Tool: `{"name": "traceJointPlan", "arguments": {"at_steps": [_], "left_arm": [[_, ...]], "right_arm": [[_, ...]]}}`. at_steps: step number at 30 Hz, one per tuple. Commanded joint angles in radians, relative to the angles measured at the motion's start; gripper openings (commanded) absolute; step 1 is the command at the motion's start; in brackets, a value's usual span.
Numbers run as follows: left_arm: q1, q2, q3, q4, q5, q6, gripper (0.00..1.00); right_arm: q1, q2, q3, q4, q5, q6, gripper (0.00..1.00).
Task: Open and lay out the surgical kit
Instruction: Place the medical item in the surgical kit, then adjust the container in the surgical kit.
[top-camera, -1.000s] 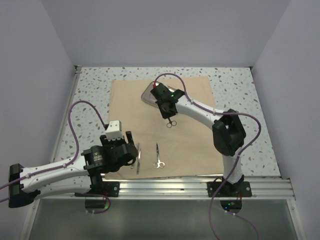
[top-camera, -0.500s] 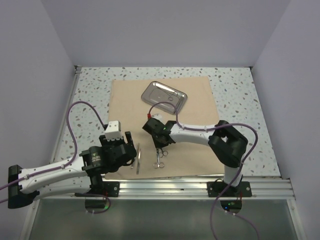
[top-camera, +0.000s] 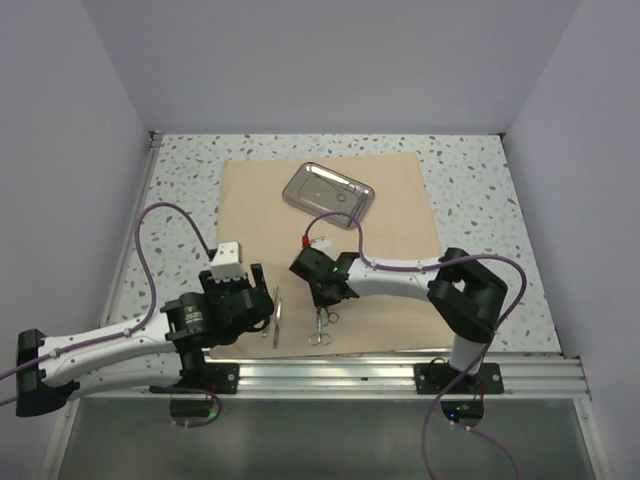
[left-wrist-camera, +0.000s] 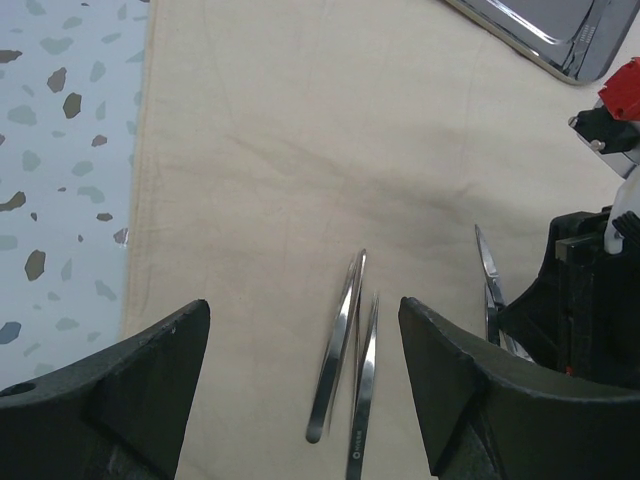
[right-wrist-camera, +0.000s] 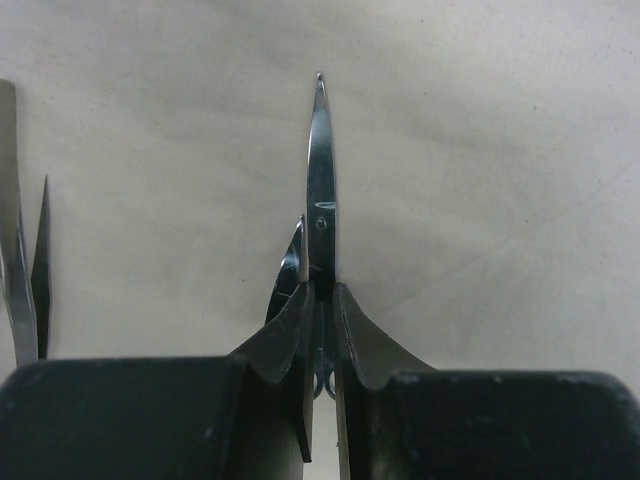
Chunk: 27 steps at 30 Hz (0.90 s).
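The tan cloth (top-camera: 390, 215) lies spread flat with the steel tray (top-camera: 327, 192) on its far part. My right gripper (top-camera: 325, 297) is low over the cloth's front and shut on slim ring-handled scissors (right-wrist-camera: 320, 160), whose tip points away from the wrist. A second ring-handled instrument (top-camera: 318, 336) lies on the cloth just beside them; its curved blade (right-wrist-camera: 288, 268) shows left of my fingers. Two tweezers (left-wrist-camera: 345, 360) lie side by side on the cloth (left-wrist-camera: 280, 150). My left gripper (left-wrist-camera: 303, 320) hovers open and empty over them.
The speckled table (top-camera: 180, 170) borders the cloth at the left, right and back. A metal rail (top-camera: 400, 375) runs along the near edge. The right arm's wrist (left-wrist-camera: 590, 300) is close on the right of my left gripper. Grey walls enclose the table.
My right gripper has carried the scissors from beside the tray down to the cloth's front, next to the other ring-handled instrument. The left arm has not moved.
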Motion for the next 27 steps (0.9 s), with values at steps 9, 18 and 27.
{"name": "traceJointPlan", "arguments": {"at_steps": [9, 18, 27], "left_arm": [[-0.005, 0.088, 0.034, -0.006, -0.073, -0.058, 0.83], [-0.002, 0.376, 0.247, 0.050, -0.192, -0.038, 0.99], [0.275, 0.608, 0.502, 0.687, 0.034, 0.606, 0.99]], "right_arm": [[0.009, -0.127, -0.084, -0.047, -0.035, -0.006, 0.70], [0.010, -0.299, -0.123, -0.062, -0.011, -0.069, 0.89], [-0.007, -0.563, -0.113, -0.179, 0.285, -0.136, 0.93]]}}
